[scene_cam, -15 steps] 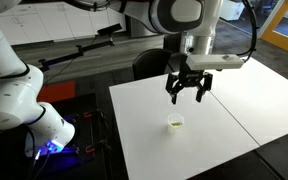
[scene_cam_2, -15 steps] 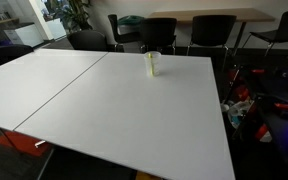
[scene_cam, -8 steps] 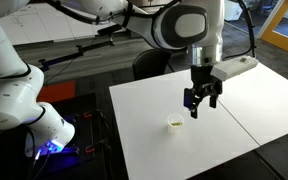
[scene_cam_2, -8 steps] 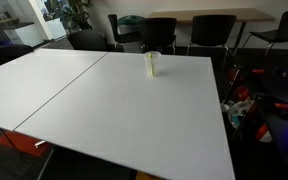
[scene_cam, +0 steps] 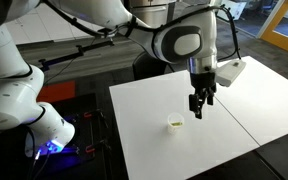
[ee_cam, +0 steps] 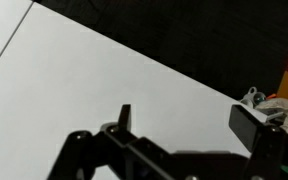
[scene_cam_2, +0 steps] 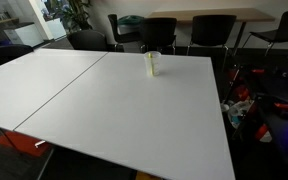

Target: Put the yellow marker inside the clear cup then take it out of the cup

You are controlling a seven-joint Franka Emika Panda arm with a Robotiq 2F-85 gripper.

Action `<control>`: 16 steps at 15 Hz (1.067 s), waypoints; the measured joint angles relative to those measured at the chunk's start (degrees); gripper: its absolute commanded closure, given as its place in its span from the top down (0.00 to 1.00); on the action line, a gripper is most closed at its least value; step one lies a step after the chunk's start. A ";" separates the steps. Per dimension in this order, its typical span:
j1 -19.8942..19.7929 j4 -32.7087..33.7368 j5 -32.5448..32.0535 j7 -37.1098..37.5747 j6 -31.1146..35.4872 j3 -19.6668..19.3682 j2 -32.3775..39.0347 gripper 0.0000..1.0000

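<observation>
The clear cup (scene_cam: 175,124) stands upright on the white table (scene_cam: 154,150), small and faint against it. In an exterior view the cup (scene_cam_2: 153,58) stands near the table's far edge, and a yellow shape inside it looks like the yellow marker (scene_cam_2: 151,69). My gripper (scene_cam: 198,106) hangs above the table, a little to the right of the cup and higher, apart from it. In the wrist view the gripper (ee_cam: 187,122) is open, with only bare table between its fingers (ee_cam: 125,116). Cup and marker do not show there.
Two white tabletops meet at a seam (scene_cam_2: 59,85). Dark chairs (scene_cam_2: 162,33) line the far side, and clutter (scene_cam_2: 242,105) lies on the floor past the table edge. My own white robot arm (scene_cam: 9,95) stands off the table's left.
The gripper has turned about its vertical axis, so its fingers now show edge-on, and it has sunk and shifted slightly right. It stays open. Cup and marker have not moved.
</observation>
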 measured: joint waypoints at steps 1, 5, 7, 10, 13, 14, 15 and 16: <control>-0.01 0.00 0.00 0.00 0.00 0.00 0.00 1.00; 0.05 -0.38 -0.26 1.04 0.00 -0.25 0.03 1.00; 0.20 -1.37 -1.58 2.89 0.45 -0.36 0.05 1.00; 0.93 -4.00 -5.39 7.73 3.44 -0.35 0.13 1.00; 2.04 -6.49 -8.37 11.68 6.06 -0.22 0.34 1.00; 2.33 -7.23 -9.06 12.65 6.72 -0.07 0.42 1.00; 2.61 -7.93 -9.33 13.29 7.32 0.07 0.59 1.00; 2.82 -8.47 -9.45 13.68 7.89 0.22 0.84 1.00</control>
